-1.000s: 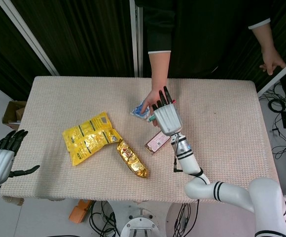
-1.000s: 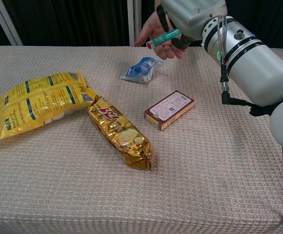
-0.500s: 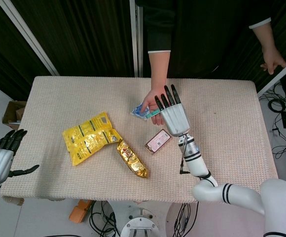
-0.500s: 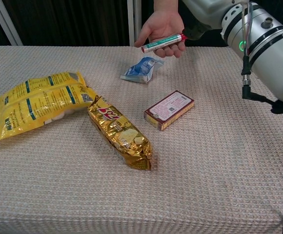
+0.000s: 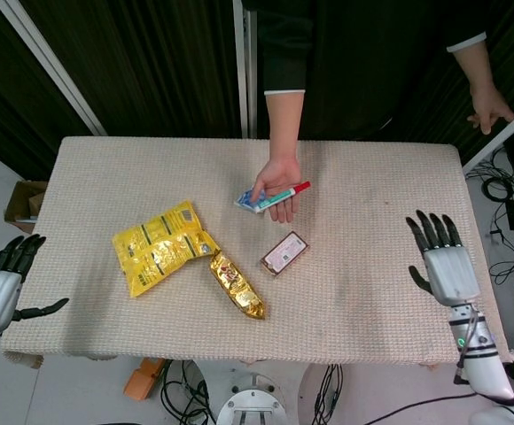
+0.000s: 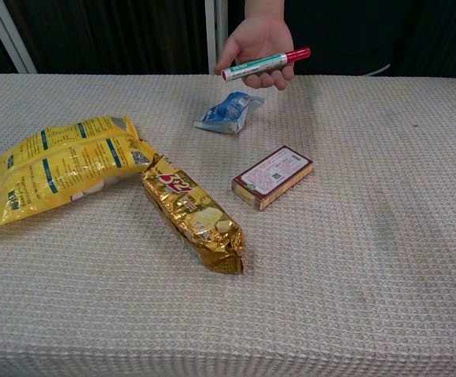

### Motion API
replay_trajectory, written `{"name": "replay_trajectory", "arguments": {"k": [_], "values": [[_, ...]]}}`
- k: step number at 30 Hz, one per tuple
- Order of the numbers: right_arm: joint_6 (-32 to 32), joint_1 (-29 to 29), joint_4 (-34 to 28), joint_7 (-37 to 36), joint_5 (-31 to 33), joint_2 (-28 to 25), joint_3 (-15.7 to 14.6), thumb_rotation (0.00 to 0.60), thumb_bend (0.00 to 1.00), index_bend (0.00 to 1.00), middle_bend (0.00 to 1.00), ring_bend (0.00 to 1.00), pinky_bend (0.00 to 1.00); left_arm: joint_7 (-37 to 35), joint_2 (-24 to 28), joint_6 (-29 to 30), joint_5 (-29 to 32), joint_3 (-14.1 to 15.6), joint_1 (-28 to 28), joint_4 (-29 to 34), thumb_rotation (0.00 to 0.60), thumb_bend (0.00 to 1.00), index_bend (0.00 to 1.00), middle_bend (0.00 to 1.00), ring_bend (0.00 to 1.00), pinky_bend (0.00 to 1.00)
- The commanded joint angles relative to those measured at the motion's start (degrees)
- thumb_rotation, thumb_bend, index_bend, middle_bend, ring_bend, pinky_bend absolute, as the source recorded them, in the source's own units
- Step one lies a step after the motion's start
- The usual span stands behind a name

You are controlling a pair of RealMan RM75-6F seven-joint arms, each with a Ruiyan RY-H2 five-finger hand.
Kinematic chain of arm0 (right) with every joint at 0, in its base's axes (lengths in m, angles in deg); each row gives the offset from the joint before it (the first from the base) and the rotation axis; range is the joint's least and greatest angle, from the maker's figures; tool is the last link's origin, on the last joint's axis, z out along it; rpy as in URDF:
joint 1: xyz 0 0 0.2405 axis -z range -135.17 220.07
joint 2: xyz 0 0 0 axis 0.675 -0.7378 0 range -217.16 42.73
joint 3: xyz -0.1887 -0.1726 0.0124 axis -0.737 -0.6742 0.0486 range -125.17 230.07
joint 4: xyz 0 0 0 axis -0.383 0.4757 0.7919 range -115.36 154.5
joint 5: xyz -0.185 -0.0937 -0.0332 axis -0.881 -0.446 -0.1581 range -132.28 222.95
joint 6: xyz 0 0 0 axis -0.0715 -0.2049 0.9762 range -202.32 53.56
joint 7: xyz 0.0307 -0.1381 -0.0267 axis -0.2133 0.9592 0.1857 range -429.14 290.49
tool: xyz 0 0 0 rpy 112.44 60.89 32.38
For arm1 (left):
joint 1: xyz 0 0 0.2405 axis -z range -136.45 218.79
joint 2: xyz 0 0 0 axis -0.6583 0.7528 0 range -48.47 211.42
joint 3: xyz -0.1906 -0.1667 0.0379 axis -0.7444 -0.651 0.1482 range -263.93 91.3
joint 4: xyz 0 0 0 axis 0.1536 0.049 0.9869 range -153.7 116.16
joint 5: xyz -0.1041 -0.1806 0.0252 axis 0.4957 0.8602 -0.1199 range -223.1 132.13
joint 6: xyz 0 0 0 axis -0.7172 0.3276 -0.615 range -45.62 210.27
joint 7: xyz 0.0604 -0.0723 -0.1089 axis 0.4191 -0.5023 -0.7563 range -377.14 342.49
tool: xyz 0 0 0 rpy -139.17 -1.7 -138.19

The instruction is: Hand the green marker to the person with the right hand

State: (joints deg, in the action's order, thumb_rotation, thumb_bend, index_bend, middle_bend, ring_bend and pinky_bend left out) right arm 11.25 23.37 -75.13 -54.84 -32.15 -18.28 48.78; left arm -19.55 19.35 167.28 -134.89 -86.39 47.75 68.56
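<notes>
The green marker [image 5: 279, 196] [image 6: 263, 64], with its red cap end pointing right, lies across the person's open palm [image 5: 276, 181] [image 6: 255, 43] above the far middle of the table. My right hand [image 5: 440, 259] is far from it, at the table's right edge, fingers spread and holding nothing; the chest view does not show it. My left hand [image 5: 3, 279] hangs off the table's left edge, fingers apart and empty.
On the beige table [image 5: 390, 212] lie a yellow snack bag [image 5: 158, 244] [image 6: 59, 165], a gold wrapped bar [image 5: 237, 285] [image 6: 194, 214], a small pink-and-brown box [image 5: 284, 253] [image 6: 273, 177] and a blue-white packet [image 6: 228, 111] under the person's hand. The person's other hand [image 5: 487, 106] is at the far right.
My right hand released the marker into the person's palm and drew back to the table's right edge, leaving the chest view. The person now holds the marker. My left hand stayed put.
</notes>
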Motion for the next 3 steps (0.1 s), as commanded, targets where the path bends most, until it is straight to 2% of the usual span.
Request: {"name": "replay_trajectory", "arguments": {"k": [1,3], "values": [[2.4,6.6,1.4,-5.9,0.6,-3.2,-3.7,0.600,0.21,0.00,0.00,0.00,0.00,0.5,-0.2,-0.1,0.1,0.1,-0.1,0.1,0.307,0.00,0.04,0.06,0.07,0.21],[3.0,7.5,2.6,-5.6,0.1,-2.3,-3.1,0.600,0.21,0.00,0.00,0.00,0.00,0.9,-0.5,-0.2,0.2,0.1,-0.2,0.1,0.308,0.00,0.04,0.06,0.07,0.21]]}}
